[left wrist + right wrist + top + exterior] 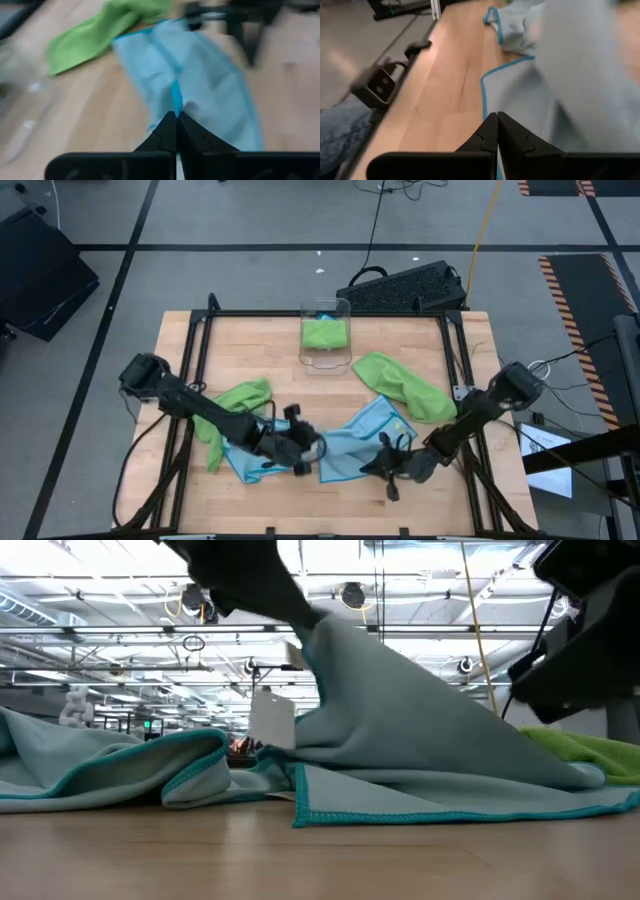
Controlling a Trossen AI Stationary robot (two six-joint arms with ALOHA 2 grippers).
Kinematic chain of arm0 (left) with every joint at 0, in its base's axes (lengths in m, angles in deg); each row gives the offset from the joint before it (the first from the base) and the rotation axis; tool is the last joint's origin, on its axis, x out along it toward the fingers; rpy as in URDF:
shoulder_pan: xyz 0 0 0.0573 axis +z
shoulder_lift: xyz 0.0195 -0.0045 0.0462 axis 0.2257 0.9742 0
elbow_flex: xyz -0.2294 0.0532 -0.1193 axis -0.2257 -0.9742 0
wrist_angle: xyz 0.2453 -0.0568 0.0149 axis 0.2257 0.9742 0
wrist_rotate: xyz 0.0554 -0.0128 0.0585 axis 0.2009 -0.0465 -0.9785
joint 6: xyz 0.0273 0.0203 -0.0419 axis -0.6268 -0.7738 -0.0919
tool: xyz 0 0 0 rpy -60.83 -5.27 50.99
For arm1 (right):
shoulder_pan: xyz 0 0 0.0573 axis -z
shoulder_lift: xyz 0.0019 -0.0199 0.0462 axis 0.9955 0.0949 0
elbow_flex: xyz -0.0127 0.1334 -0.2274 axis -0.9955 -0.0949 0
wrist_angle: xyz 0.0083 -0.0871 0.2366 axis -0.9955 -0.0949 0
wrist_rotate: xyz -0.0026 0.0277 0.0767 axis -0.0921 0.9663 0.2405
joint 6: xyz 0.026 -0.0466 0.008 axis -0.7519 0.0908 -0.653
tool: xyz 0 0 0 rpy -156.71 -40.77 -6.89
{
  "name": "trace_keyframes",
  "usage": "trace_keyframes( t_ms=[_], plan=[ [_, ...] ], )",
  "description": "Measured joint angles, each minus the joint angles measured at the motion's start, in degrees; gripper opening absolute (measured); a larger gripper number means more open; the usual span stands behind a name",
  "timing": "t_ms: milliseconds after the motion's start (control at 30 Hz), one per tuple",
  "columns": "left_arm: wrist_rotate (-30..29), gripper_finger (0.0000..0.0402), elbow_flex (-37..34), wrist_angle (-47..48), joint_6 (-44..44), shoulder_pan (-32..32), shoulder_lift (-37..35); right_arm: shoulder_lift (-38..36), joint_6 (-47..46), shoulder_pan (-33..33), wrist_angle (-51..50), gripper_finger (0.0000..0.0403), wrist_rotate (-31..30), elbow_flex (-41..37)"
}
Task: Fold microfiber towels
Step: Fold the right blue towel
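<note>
A light blue towel (355, 442) lies at the table's near middle, and one part of it is drawn up into a peak (330, 640). A white tag (272, 720) hangs from it. My left gripper (306, 450) is shut on its left part. My right gripper (384, 466) is shut and empty above its near right part. A second light blue towel (245, 463) lies crumpled to the left, partly under a lime green towel (235, 402). Another green towel (405, 385) lies at the right. A further green one sits in the clear bin (325, 335). My left gripper pinches the light blue towel between its two shut fingers at a teal-hemmed edge or fold (176, 102). That part is lifted off the table, and the cloth slopes down from it to the wood (450, 805). My right gripper is shut on nothing above the same towel, low over the table near its near edge. The fingertips touch nothing. The cloth beside them lies on the wood.
The clear bin stands at the far middle of the table. Black frame rails (195, 370) run along the table's left and right sides. Bare wood (330, 500) shows along the near edge. A black case (405, 285) lies on the floor beyond the table.
</note>
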Motion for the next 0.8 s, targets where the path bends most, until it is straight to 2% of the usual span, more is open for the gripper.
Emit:
trace_keyframes(
  t_ms=[200,333,467,600,800],
  plan=[
    [-3.87,0.0006,-0.02,6.46,4.03,2.43,-3.25,9.13,-0.62,0.42,0.11,0.0004,0.04,5.78],
    [-6.93,0.0007,-0.02,9.95,5.07,2.58,-4.76,12.33,-3.40,0.91,-0.42,0.0004,2.14,6.83],
    [-10.57,0.0007,-0.09,14.32,6.97,2.79,-5.93,12.51,-7.64,0.90,-3.16,0.0004,3.79,6.91],
    [-13.59,0.0006,0.08,14.44,6.86,3.23,-6.63,12.43,-8.98,0.92,-3.61,0.0004,4.46,6.93],
    [-14.86,0.0005,-0.02,18.36,7.22,4.49,-6.94,11.09,-8.07,0.76,-2.49,0.0004,10.85,6.96]
  ],
)
